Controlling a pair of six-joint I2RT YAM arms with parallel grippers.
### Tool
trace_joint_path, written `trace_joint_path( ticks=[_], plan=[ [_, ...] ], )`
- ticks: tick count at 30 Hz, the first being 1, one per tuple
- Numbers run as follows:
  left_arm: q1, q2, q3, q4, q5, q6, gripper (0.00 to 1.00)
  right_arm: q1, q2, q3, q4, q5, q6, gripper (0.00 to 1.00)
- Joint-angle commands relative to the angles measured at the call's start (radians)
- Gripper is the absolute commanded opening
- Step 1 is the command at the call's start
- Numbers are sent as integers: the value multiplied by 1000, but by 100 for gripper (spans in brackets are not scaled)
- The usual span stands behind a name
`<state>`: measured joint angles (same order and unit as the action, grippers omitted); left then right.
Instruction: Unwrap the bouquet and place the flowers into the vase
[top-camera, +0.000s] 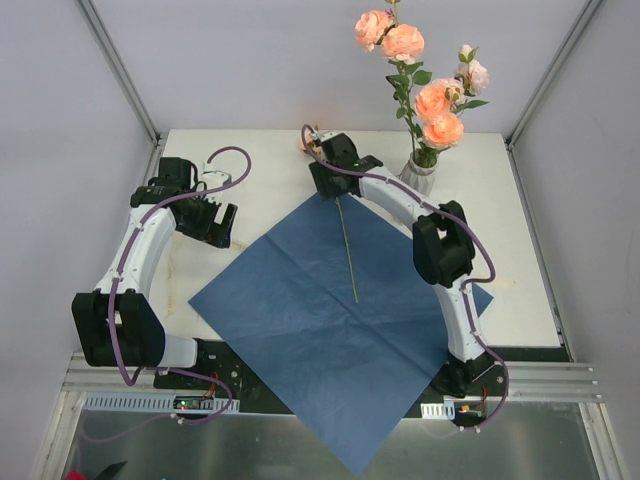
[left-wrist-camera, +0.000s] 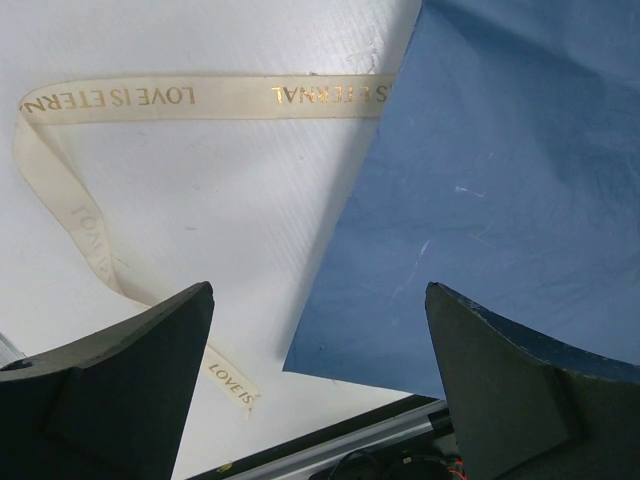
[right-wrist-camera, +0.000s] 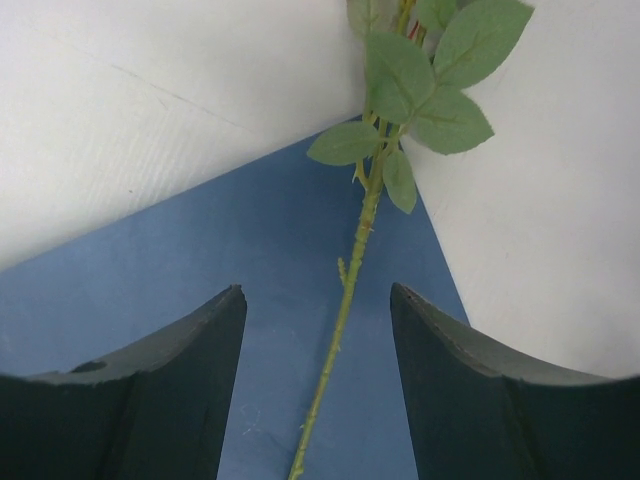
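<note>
The blue wrapping paper (top-camera: 330, 340) lies unfolded flat on the table. A single flower lies on it, its thin green stem (top-camera: 348, 250) pointing toward me and its peach head (top-camera: 303, 141) just past the paper's far corner. My right gripper (top-camera: 325, 172) hovers open over the upper stem. In the right wrist view the stem (right-wrist-camera: 362, 225) runs between the fingers of the right gripper (right-wrist-camera: 316, 290) without touching either, and its leaves (right-wrist-camera: 410, 85) are ahead. The white vase (top-camera: 420, 173) at the back right holds several roses (top-camera: 437, 110). My left gripper (top-camera: 215, 225) (left-wrist-camera: 318, 288) is open and holds nothing.
A cream ribbon (left-wrist-camera: 200, 97) printed "LOVE IS ETERNAL" lies loose on the white table beside the left edge of the blue paper (left-wrist-camera: 500, 180). The near corner of the paper overhangs the table's front rail (top-camera: 560, 385).
</note>
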<state>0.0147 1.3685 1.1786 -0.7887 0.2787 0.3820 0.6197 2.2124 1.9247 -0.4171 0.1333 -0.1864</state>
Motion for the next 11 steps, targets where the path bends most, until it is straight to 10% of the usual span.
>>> trace_joint_path(
  ticks=[1, 11],
  plan=[
    [7, -3, -5, 14, 8, 1, 87, -8, 61, 71, -101, -4, 33, 60],
    [7, -12, -4, 16, 28, 1, 87, -31, 141, 114, -147, 5, 19, 51]
  ],
)
